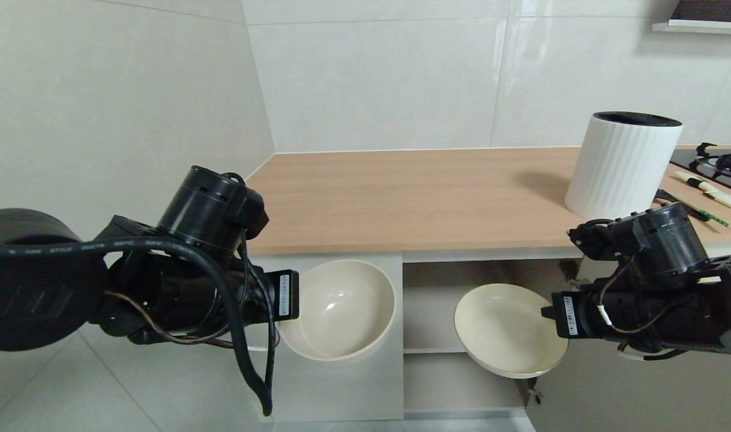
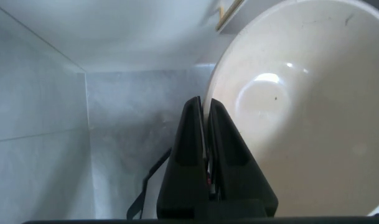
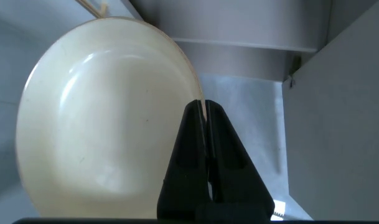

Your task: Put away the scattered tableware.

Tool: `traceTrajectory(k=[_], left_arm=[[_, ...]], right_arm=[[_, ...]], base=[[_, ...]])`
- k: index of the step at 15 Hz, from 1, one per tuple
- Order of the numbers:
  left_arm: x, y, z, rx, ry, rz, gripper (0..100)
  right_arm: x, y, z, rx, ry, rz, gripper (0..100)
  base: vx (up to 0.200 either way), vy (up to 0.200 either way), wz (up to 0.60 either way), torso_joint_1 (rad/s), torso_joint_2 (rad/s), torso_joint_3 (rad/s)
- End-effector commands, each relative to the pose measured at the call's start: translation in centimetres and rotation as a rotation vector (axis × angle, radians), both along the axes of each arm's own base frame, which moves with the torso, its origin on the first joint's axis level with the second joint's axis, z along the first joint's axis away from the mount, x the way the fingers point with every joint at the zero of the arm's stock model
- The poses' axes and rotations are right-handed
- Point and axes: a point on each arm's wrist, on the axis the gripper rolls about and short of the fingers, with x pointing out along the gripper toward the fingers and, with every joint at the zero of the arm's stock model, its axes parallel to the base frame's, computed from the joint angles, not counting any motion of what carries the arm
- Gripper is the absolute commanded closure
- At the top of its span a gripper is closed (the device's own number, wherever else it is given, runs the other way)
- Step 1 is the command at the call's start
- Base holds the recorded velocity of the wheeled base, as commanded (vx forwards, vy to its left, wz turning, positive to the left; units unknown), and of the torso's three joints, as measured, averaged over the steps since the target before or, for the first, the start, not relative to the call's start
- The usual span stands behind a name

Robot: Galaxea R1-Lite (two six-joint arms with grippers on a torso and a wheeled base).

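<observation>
- Wooden desk [image 1: 413,198] across the back, against a tiled wall.
- Under the desk's front edge, a white cabinet [image 1: 341,390], with an open compartment and a shelf to the right of its front panel.
- White ribbed canister [image 1: 623,165] upright on the right part of the desk, with a dark open top.
- Cream bowl [image 1: 341,309] [image 2: 301,118] held in the air below desk level, in front of the cabinet's front panel; turned almost on edge, mouth facing the robot and slightly up.
- Cream plate [image 1: 509,336] [image 3: 108,118] in the air in front of the open compartment, well apart from the bowl; tilted, face up and toward the robot, low edge nearest the floor.
- Left hand [image 1: 287,303] [image 2: 205,102] pinched together on the bowl's rim, at its left side.
- Right hand [image 1: 560,315] [image 3: 205,106] pinched together on the plate's rim, at its right side.
- Long thin utensils [image 1: 713,193] flat on the desk just right of the canister, long axes running from back left to front right.
</observation>
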Motion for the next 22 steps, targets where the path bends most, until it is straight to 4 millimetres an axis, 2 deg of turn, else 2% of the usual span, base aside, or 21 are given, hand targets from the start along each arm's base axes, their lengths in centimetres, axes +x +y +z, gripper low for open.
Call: traceTrajectory(k=[1,13,19,22], left_arm=[[0.0,0.0,-0.1,0.002,0.003,0.001,100],[0.3,-0.2,-0.5,0.012,0.016,-0.002,100],[0.3,-0.2,-0.5,0.011,0.014,-0.002,100],[0.3,-0.2,-0.5,0.012,0.014,-0.003,100]], right_arm=[[0.1,0.1,-0.1,-0.001,0.004,0.001,100],[0.6,0.3,-1.4,-0.015,0.027,0.001,100],[0.6,0.4,-1.4,-0.015,0.023,0.005,100],[1.1,0.7,-2.3,-0.047,0.046,0.026,100]], base=[[0.000,0.000,0.00,-0.173,0.49,0.320],[0.000,0.000,0.00,-0.104,0.45,0.339],[0.000,0.000,0.00,0.002,0.02,0.008],[0.000,0.000,0.00,-0.016,0.10,0.106]])
